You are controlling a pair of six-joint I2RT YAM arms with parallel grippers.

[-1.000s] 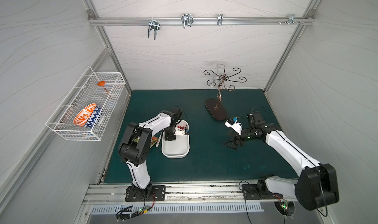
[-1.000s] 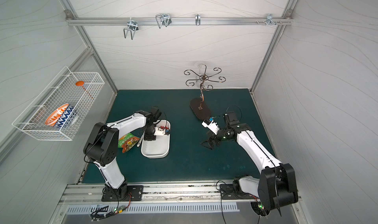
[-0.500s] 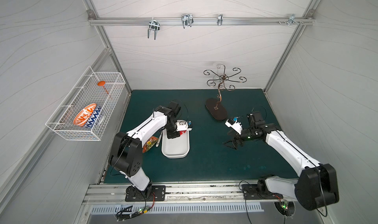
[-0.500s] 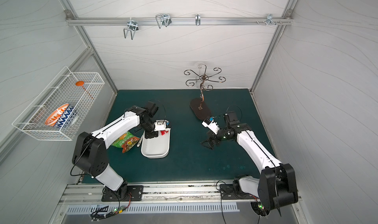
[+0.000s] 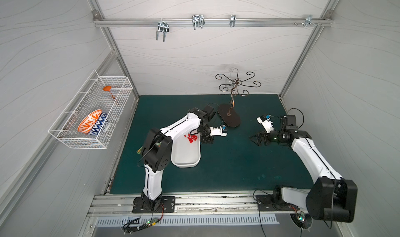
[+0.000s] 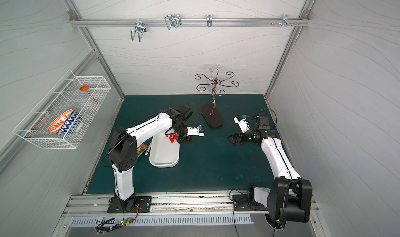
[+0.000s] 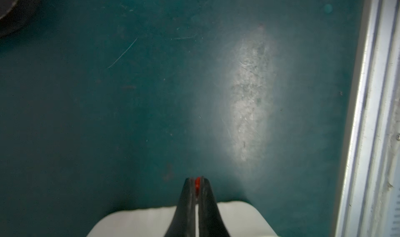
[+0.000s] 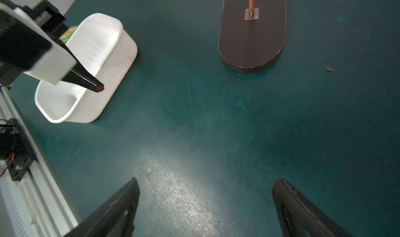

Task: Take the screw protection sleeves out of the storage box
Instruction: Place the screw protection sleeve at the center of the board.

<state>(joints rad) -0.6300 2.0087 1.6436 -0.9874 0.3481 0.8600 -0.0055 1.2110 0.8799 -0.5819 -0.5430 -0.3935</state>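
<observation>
My left pincer (image 7: 196, 179) pinches one red sleeve (image 7: 197, 185) just beyond the storage box (image 7: 240, 216) rim; next I release it. Right pincer (image 8: 206, 180) wide, empty.

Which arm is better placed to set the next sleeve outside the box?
Left. The left gripper is shut on a red sleeve, its tips just past the storage box rim over the green mat. The right gripper hangs open and empty, well apart from the box.

Black jaws pinched on one red sleeve (image 7: 197, 182), storage box (image 7: 134, 223) rim under them, green mat (image 7: 108, 106), metal rail (image 7: 374, 116) beside.
</observation>
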